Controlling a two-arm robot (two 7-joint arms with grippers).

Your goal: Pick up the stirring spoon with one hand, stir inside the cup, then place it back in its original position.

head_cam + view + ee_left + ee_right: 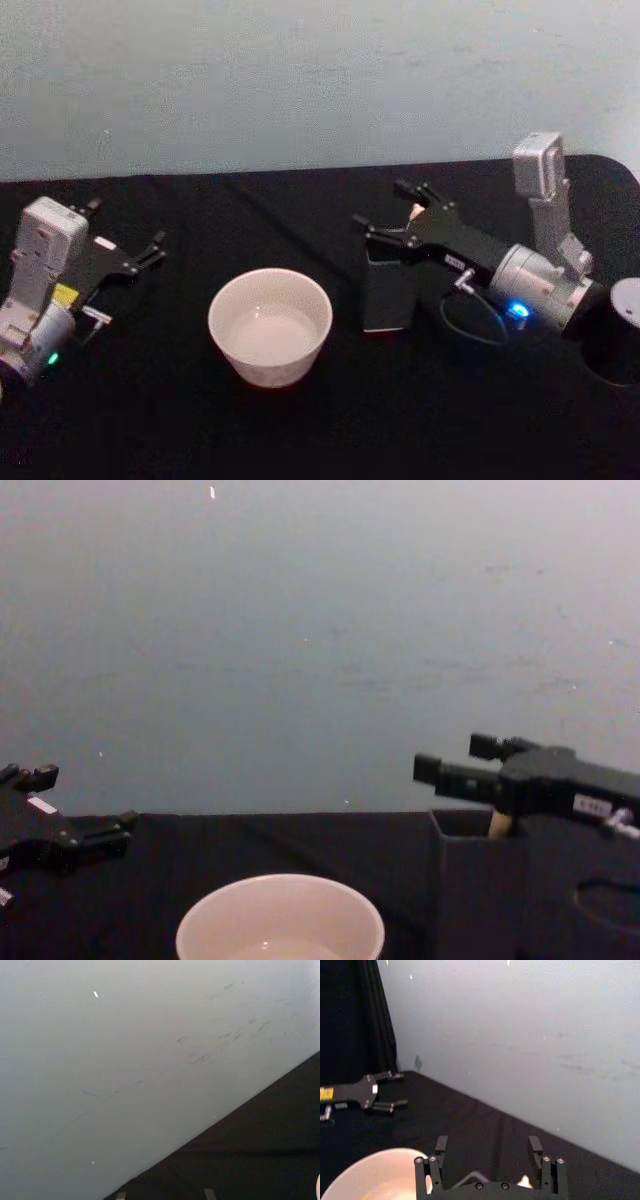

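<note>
Right tool (392,210) spread wide over holder (386,295) w/ spoon (499,824) inside; left tool (152,246) open, parked beside cup (270,325).

Both arms end in black two-fingered end effectors, left (150,247) and right (395,212), on silver cylindrical wrists carrying grey camera blocks; the left bears a yellow label, the right a blue light.

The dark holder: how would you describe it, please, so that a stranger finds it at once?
On the black table, look just right of the round cream cup. The holder is the tall, dark, square-sided box beneath the open right end effector. A beige spoon handle rises from it.
</note>
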